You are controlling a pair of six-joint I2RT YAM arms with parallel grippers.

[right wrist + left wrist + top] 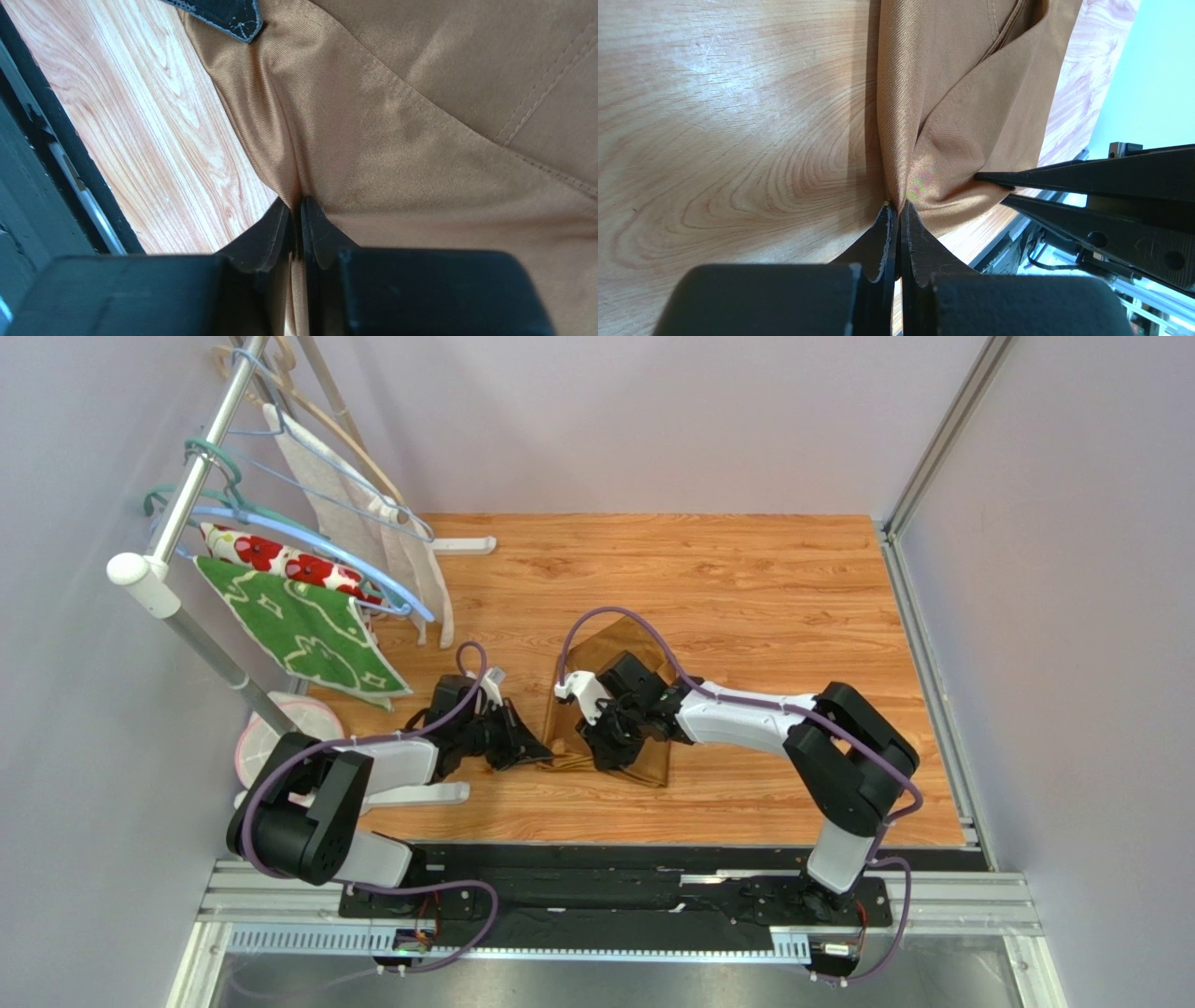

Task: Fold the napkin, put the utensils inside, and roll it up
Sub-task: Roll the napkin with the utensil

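As the two arms meet over the middle of the light wood-grain table (pixel 758 574), the thin golden-brown square napkin (pixel 609 640) lies bunched between them, partly under the right arm. The left gripper (pixel 899 210) has its black jaws pressed together on a raised ridge of cloth, and the wrist view shows the fabric (pixel 962 91) rising in a sharp pleat straight out of the fingertips. The right gripper (pixel 296 204) is pinching too, its jaws all but touching with a fold of the napkin (pixel 435 126) running down between them. Both pinches sit just beside each other along the same edge. The right gripper's fingers (pixel 1088 175) reach into the left wrist view from the right, tips at the cloth, and a left fingertip (pixel 228 15) shows at the top of the right wrist view. Beyond the grips the napkin spreads over the wood, with a stitched hem visible
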